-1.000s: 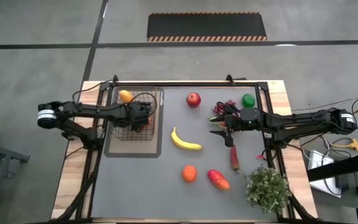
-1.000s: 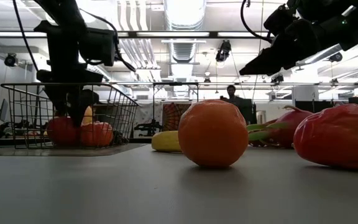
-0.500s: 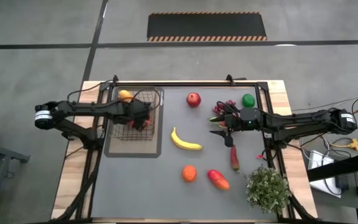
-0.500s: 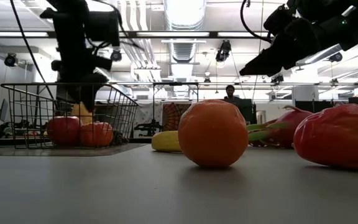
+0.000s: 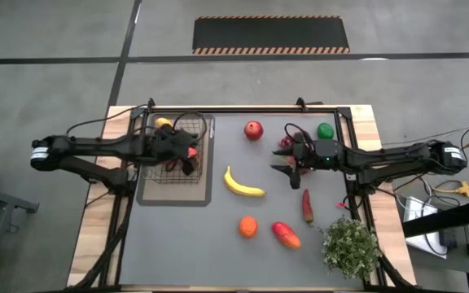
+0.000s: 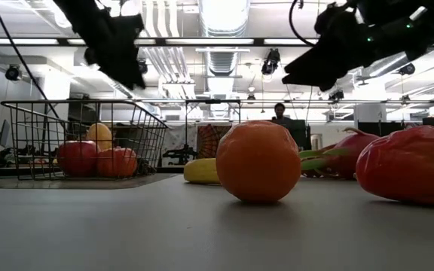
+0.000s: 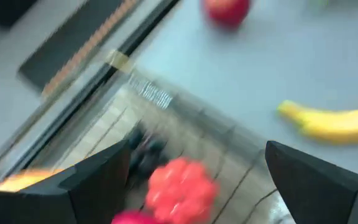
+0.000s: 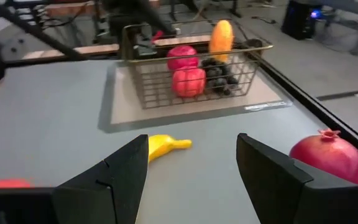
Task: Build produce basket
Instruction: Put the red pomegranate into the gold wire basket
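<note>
The dark wire basket (image 5: 172,156) stands on a flat tray at the table's left. It holds red fruits (image 6: 96,159), a yellow-orange fruit (image 6: 100,135) and dark grapes (image 8: 219,73). My left gripper (image 5: 182,151) hangs open above the basket, clear of its rim (image 6: 119,56), with the red fruit (image 7: 179,186) below it. My right gripper (image 5: 287,168) hovers open over the table's middle right, near the dragon fruit (image 5: 286,142), and touches nothing. On the table lie the banana (image 5: 243,184), a pomegranate (image 5: 253,130), an orange (image 5: 247,227), a mango (image 5: 286,235), a chilli (image 5: 306,207) and a lime (image 5: 325,130).
The grey tray (image 5: 175,194) lies under the basket. A bushy potted plant (image 5: 350,248) stands at the near right corner. Bare table surface lies between the banana and the near edge on the left. A person stands far off in the room (image 6: 280,113).
My left gripper has risen out of the basket, from down among the fruits to well above its rim, tipping as it went. The fruits stay in the basket. My right gripper has shifted slightly toward the far edge, uncovering more of the chilli.
</note>
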Robot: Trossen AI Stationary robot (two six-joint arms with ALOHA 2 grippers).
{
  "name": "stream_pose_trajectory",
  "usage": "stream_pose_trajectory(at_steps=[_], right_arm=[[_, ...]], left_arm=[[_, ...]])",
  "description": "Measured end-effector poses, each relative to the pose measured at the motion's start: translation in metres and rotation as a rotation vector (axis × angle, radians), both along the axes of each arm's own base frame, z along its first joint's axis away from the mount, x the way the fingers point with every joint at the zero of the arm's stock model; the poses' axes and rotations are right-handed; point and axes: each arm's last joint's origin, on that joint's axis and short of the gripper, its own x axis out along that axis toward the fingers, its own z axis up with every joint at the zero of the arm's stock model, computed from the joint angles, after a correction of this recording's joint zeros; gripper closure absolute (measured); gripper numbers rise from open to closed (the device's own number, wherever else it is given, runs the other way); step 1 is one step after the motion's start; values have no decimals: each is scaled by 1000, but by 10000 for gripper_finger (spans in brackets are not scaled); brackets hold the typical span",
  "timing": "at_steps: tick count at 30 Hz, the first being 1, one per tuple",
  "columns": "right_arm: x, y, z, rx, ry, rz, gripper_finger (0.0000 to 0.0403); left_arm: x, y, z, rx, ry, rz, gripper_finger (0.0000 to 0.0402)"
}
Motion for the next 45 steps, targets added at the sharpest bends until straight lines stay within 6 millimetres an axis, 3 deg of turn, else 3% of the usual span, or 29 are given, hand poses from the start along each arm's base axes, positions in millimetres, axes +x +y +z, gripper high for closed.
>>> stream_pose_trajectory(at_steps=[9, 14, 19, 27, 36, 45], right_arm=[[38, -7, 10, -18, 23, -71, 174], [62, -12, 17, -11, 34, -104, 166], [81, -23, 23, 47, 103, -181, 126], [105, -65, 29, 131, 313, -610, 73], [137, -113, 21, 224, 589, -720, 69], [160, -142, 5, 221, 652, -736, 76]], left_arm=[[0, -22, 14, 178, -261, -246, 49], [-2, -22, 14, 265, -288, -295, 49], [-2, -22, 7, 324, -280, -329, 49], [-1, -22, -2, 373, -287, -351, 49], [-4, -22, -10, 395, -289, -361, 49], [-14, -22, -1, 417, -322, -362, 49]])
